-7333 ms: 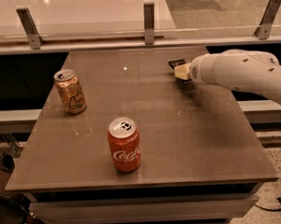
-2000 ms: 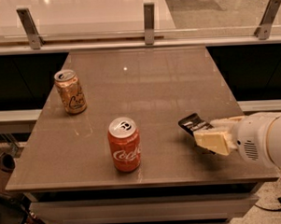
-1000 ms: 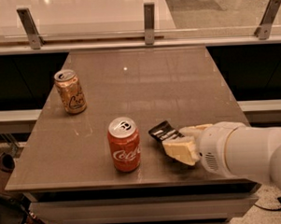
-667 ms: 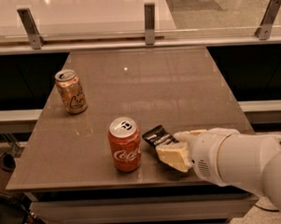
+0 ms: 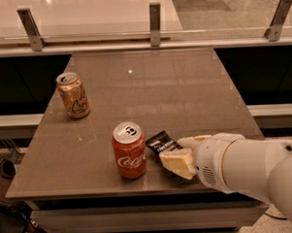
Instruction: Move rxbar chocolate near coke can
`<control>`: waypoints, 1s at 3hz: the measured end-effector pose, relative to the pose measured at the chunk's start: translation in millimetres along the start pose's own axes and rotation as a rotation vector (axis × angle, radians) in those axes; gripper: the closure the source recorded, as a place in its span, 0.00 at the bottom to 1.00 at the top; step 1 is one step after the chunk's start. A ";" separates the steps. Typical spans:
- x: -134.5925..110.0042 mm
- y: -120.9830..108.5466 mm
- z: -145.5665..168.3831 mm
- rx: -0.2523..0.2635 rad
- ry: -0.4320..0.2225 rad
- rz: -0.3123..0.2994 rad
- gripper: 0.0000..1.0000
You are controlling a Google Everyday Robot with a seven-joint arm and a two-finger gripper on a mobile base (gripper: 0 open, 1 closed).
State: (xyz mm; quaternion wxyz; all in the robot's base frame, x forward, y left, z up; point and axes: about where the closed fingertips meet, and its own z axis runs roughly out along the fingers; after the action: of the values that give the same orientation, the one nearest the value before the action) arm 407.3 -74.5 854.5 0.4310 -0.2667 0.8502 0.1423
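Table (image 5: 174, 88): grey-brown top bearing both cans.
Tan can (image 5: 73, 95): upright at the left side, well apart from the rest.
Coke can (image 5: 129, 150): upright near the front edge, silver top up.
Rxbar chocolate (image 5: 161, 142): just right of the coke can, tilted, its right end between the fingers.
Gripper (image 5: 172, 150): low over the table's front, right of the coke can; cream fingers (image 5: 178, 163) opening at the bar's end.
Arm (image 5: 245, 162): white, entering from the lower right.
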 end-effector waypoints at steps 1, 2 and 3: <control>0.3 0.4 0.9 -0.001 0.002 0.000 0.39; 0.7 0.8 2.0 -0.003 0.005 -0.001 0.15; 1.0 1.2 3.0 -0.004 0.007 -0.002 0.00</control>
State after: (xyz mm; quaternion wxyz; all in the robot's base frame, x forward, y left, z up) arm 408.1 -72.5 851.9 0.4276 -0.2688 0.8512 0.1426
